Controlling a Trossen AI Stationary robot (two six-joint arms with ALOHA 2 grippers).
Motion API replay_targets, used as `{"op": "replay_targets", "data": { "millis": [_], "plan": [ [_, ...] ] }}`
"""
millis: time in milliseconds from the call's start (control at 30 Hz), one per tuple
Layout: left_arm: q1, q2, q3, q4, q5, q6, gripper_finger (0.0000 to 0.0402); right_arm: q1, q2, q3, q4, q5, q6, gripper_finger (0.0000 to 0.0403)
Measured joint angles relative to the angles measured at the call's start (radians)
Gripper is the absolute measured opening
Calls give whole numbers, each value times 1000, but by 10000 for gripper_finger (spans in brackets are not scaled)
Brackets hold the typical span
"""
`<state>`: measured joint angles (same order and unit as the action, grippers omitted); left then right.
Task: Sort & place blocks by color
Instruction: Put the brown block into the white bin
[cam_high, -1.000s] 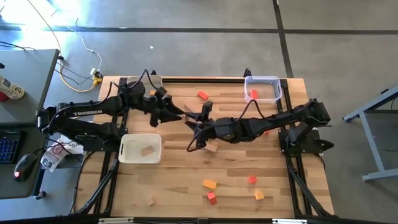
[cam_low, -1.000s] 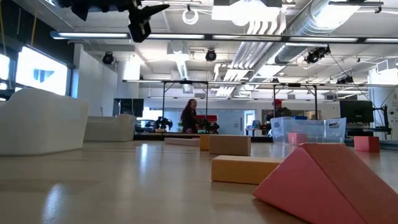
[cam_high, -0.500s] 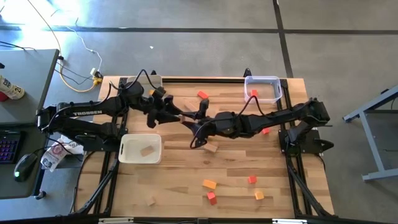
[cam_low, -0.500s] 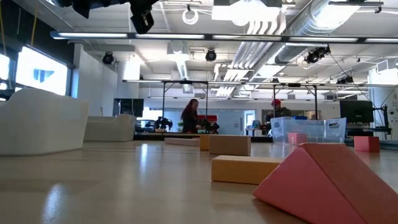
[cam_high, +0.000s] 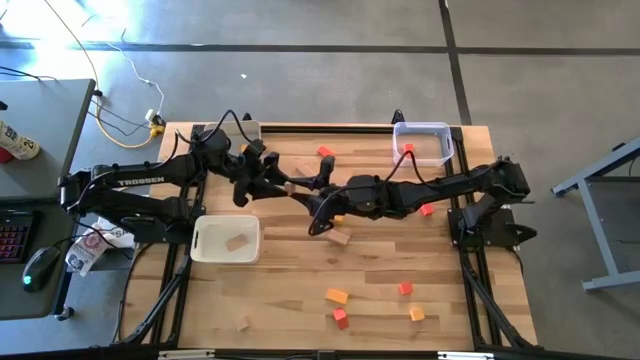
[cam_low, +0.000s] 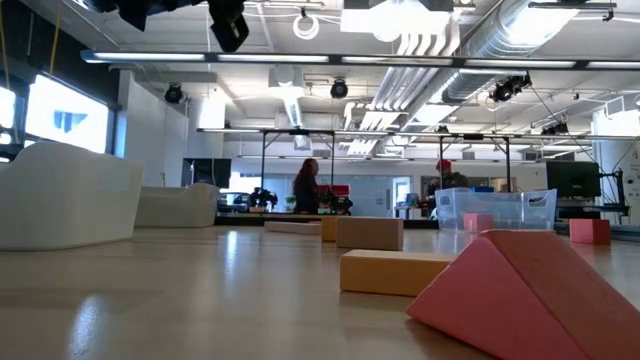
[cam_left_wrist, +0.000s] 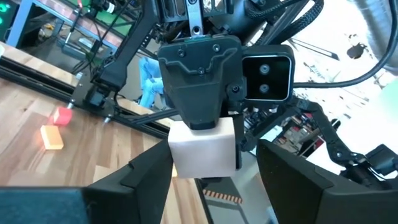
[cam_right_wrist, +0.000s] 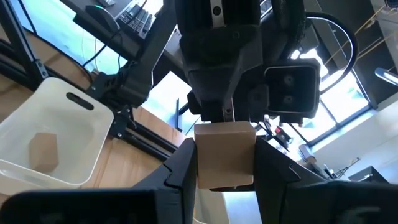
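Above the middle of the table, toward its far side, my two grippers meet tip to tip. My right gripper is shut on a plain light-wood block. My left gripper comes from the left and is open. Its fingers stand on either side of that same block; I cannot tell whether they touch it. Other blocks lie loose on the table: a red one, a plain one, and orange and red ones toward the near edge. My right gripper pinches the plain block's two opposite sides between its two fingers. The fingers lie level and come from the table's right. The block sticks out past the fingertips toward the left gripper and is lifted well clear of the table.
A white bin near the left arm holds one plain block. A clear bin at the far right holds a red block. Another bin stands at the far left. More blocks lie near the front.
Both wrists have turned a little. My right gripper, still shut on the plain block, has drawn slightly toward the left gripper, so the two now stand closer, tip to tip. The loose blocks and the bins have stayed where they were.
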<state>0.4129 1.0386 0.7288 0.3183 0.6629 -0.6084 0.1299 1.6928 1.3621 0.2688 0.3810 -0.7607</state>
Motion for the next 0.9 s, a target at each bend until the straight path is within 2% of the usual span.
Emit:
{"op": "replay_targets", "data": {
  "millis": [433, 567, 633, 800, 900],
  "plan": [
    [-1, 0, -1, -5, 4, 28, 115, 0, -1, 0, -6, -30, -13, 92],
    [-1, 1, -1, -8, 3, 37, 103, 4, -2, 1, -26, -29, -18, 93],
    [-1, 1, -1, -9, 2, 44, 103, 5, -2, 1, -30, -27, -15, 110],
    [-2, 0, -1, -24, 3, 102, 104, 3, 0, 1, -53, -17, 12, 184],
    [-2, 0, 0, -52, 3, 122, 104, 10, 3, -1, -77, 52, 12, 214]
  ]
}}
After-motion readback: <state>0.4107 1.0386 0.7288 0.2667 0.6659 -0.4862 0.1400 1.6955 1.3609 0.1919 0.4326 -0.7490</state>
